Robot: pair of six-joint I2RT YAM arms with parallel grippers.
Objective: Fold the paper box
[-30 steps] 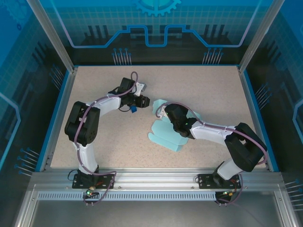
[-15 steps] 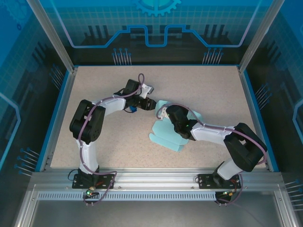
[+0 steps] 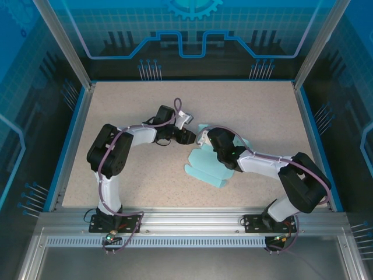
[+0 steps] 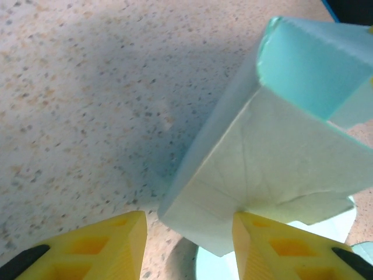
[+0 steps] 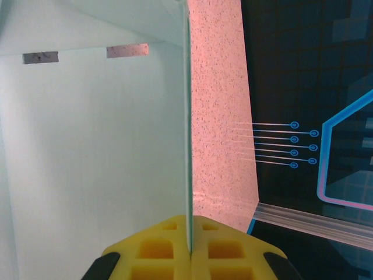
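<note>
- Pale cyan thin-card paper box [image 3: 211, 168] is lying mid-table [image 3: 128, 175], half-raised (outer flaps flat).
- Right gripper [image 5: 190, 248] is pinching an upright panel.
- Left gripper [image 4: 189, 233], jaws parted, is straddling a corner; most folding remains.

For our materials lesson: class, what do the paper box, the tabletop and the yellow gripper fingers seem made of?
Paper box: thin matte card, pale cyan; sharp creases and a hair-thin edge suggest it.
Tabletop: hard, speckled beige, perhaps laminate or stone-look composite.
Left gripper's fingers: yellow plastic, probably moulded or printed, given the recessed pockets.
</note>
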